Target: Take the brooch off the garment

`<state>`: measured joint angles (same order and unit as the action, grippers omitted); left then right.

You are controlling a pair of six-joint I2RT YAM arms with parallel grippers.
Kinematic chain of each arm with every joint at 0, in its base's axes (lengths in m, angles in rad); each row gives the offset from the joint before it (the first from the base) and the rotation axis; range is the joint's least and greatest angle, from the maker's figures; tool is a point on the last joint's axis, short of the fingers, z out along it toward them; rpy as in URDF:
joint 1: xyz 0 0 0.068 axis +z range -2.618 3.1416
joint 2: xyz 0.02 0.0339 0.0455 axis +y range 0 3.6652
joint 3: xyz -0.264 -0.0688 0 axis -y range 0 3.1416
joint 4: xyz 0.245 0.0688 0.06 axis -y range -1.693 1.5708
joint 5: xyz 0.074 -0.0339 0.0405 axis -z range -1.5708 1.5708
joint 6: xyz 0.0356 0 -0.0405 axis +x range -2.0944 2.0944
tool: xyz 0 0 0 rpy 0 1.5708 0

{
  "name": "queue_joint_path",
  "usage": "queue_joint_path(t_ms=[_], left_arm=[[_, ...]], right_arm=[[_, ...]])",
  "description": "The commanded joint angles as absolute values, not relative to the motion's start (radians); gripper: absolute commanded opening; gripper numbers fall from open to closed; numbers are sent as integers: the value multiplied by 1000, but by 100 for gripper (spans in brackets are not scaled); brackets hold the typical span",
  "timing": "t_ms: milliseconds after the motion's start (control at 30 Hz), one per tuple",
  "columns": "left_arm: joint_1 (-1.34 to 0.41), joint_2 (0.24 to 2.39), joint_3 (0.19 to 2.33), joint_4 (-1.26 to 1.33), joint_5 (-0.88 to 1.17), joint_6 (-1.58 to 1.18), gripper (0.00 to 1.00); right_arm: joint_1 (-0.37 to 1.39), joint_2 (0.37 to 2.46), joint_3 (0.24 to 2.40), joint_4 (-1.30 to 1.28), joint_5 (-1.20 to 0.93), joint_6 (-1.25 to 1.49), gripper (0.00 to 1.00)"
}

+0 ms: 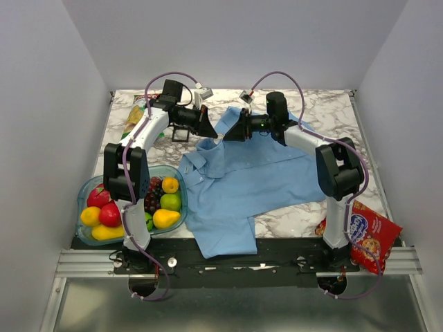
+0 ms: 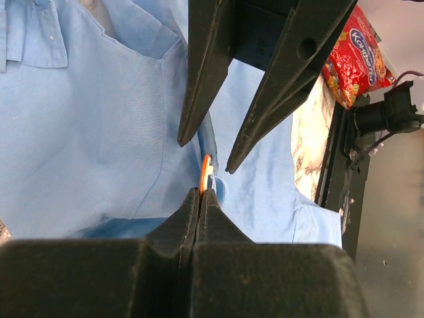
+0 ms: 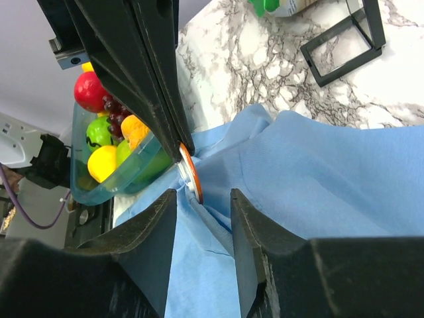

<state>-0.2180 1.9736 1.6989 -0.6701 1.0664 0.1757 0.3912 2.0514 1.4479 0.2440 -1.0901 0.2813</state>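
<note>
The garment (image 1: 242, 187), a light blue collared shirt, lies spread over the marble table, and its upper part is lifted between the two arms. The brooch (image 3: 191, 173) is a small orange-rimmed disc seen edge-on (image 2: 205, 173), with cloth gathered up against it. My left gripper (image 2: 200, 192) is shut on the brooch's edge; from above it sits at the raised cloth (image 1: 213, 131). My right gripper (image 3: 203, 193) faces it (image 1: 230, 133), open, its fingers either side of a fold of shirt just below the brooch. In the top view the brooch is a small pale disc between the gripper tips.
A clear blue bowl (image 1: 174, 173) of fruit stands at the front left, close to the shirt. A black square frame (image 1: 181, 134) and a packet (image 1: 135, 117) lie at the back left. A red snack bag (image 1: 370, 238) hangs over the front right edge.
</note>
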Motion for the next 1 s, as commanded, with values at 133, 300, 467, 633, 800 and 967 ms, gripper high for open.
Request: queue_joint_path(t_ms=[133,300,467,633,800,967], left_arm=[[-225,1931,1684,-658,1063,186,0],[-229,1934,1686,-652,1052,183,0],[-229,1937,1689,-646,1051,175,0],[-229,1937,1687,-644,1052,172,0],[-229,1939,1692,-644,1052,169,0],[-229,1944,1690,-644,1051,166,0]], right_arm=[[396,2045,1480,233,-1118,290,47],[402,2054,1486,233,-1106,322,48],[411,2063,1489,219,-1078,330,48],[420,2072,1502,213,-1075,327,48],[422,2086,1519,187,-1037,318,40],[423,2089,1525,167,-1037,298,38]])
